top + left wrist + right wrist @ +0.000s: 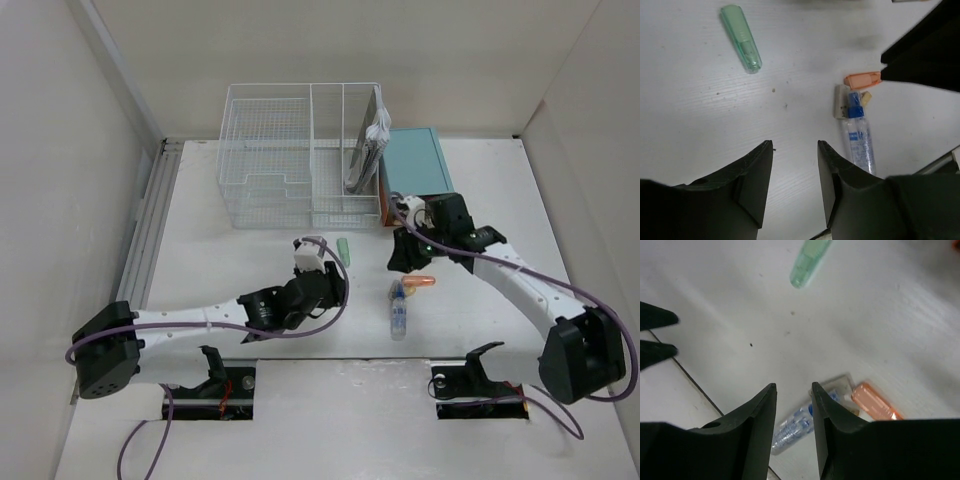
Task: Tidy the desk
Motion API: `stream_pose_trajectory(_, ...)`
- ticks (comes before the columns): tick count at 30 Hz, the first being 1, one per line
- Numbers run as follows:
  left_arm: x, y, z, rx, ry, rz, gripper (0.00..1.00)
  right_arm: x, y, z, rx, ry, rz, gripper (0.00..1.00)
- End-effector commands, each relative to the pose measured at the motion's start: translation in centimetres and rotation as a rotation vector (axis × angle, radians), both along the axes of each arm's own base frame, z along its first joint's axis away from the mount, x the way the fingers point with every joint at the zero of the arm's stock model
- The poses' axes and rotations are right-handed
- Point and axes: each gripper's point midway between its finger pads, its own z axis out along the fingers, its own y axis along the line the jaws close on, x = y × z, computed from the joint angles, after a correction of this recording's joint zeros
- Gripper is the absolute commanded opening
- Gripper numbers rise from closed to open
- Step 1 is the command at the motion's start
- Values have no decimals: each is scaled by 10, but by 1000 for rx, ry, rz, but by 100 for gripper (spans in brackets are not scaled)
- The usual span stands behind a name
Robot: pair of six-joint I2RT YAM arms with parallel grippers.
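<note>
The white desk point(220, 255) holds a green highlighter point(342, 247), an orange highlighter point(421, 283), a small beige eraser point(394, 291) and a clear tube with a blue cap point(399, 315). My left gripper point(340, 285) is open and empty, low over bare desk left of the tube; its wrist view shows the green highlighter point(741, 39), the orange one point(862, 79), the eraser point(841, 101) and the tube point(860, 142). My right gripper point(403, 262) is open and empty above the desk, just behind the orange highlighter point(872, 402), the eraser point(839, 384) and the tube point(792, 427).
A white wire-mesh rack point(290, 155) stands at the back, with grey booklets point(368, 150) in its right slot. A teal box point(415, 160) sits beside it. The two grippers are close together. Walls enclose the desk on three sides.
</note>
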Motion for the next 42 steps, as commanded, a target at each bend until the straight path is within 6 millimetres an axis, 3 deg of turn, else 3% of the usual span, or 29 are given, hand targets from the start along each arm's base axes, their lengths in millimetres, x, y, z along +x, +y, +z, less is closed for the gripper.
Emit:
stream_pose_trajectory(1,-11,-21,13,-51,-54,-139,38,29,28,70,17,-292,230,40)
stream_pose_trajectory(2,-13,-23,11,-43,-57,-157,40,25,26,74,-13,-300,287,40)
stream_pose_trajectory(3,-13,-21,6,-17,-54,-162,40,27,24,81,-72,-416,435,44)
stream_pose_trajectory(4,-12,-20,9,-12,-57,-153,40,29,27,99,-85,-486,526,49)
stream_pose_trajectory(6,-11,-16,10,3,-67,-151,41,11,14,93,-161,-476,665,48)
stream_pose_trajectory(7,-12,-13,10,7,-73,-154,42,7,9,89,-244,-609,877,52)
stream_pose_trajectory(8,-11,-9,10,7,-79,-143,44,0,-4,80,-319,-624,963,57)
stream_pose_trajectory(11,-16,1,6,1,-82,-143,47,-25,-40,42,-549,-753,1280,57)
stream_pose_trajectory(12,-16,2,8,-3,-94,-147,52,-20,-58,33,-683,-787,1344,57)
stream_pose_trajectory(14,-19,5,3,-5,-91,-155,59,-25,-73,18,-775,-834,1495,57)
stream_pose_trajectory(16,-21,6,1,-13,-90,-163,72,-25,-75,14,-732,-818,1518,51)
stream_pose_trajectory(21,-23,9,-3,-33,-75,-152,83,-32,-64,20,-661,-872,1606,51)
stream_pose_trajectory(28,-27,8,-6,-63,-62,-160,83,-32,-62,13,-736,-868,1728,53)
stream_pose_trajectory(32,-29,4,-4,-88,-65,-177,83,-45,-57,10,-782,-913,1789,55)
stream_pose_trajectory(37,-33,-1,-1,-118,-64,-209,83,-61,-33,12,-839,-1121,1906,55)
stream_pose_trajectory(42,-35,-4,1,-130,-80,-234,83,-80,-14,-6,-790,-1134,1997,55)
